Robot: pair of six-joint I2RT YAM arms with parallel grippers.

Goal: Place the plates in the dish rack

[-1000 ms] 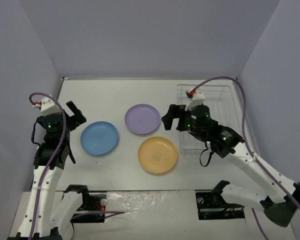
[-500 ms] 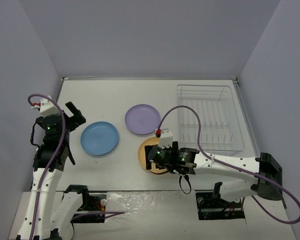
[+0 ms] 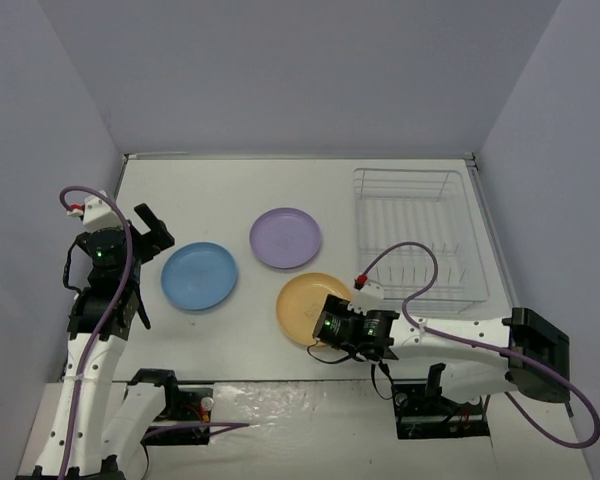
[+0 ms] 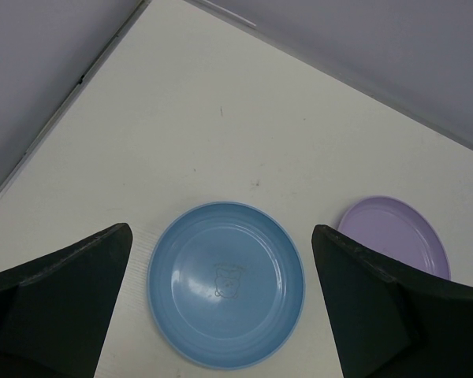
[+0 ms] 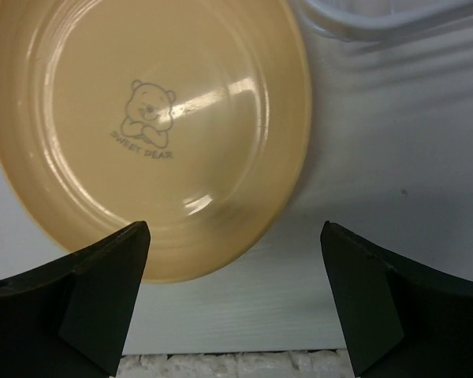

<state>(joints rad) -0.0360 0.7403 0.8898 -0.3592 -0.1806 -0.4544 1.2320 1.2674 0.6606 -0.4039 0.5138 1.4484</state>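
Three plates lie flat on the white table: blue (image 3: 199,276) on the left, lavender (image 3: 285,238) in the middle, orange-yellow (image 3: 302,300) nearer the front. The clear wire dish rack (image 3: 418,235) stands at the right with no plate in it. My right gripper (image 3: 332,334) hangs low over the orange plate's near right rim; in the right wrist view it (image 5: 233,236) is open, and the orange plate's (image 5: 150,126) edge lies between the fingers, untouched. My left gripper (image 3: 150,232) is open above and left of the blue plate (image 4: 226,283), with the lavender plate (image 4: 394,232) to the right.
Grey walls close the table in at the back and on both sides. A foam strip (image 5: 221,366) marks the table's front edge just in front of the right gripper. The right arm's purple cable (image 3: 400,262) loops over the rack's front edge. The rack's corner (image 5: 378,20) sits beside the orange plate.
The right arm has swung from beside the rack, down and forward, to the near edge of the orange plate. The left arm and all three plates have stayed put.
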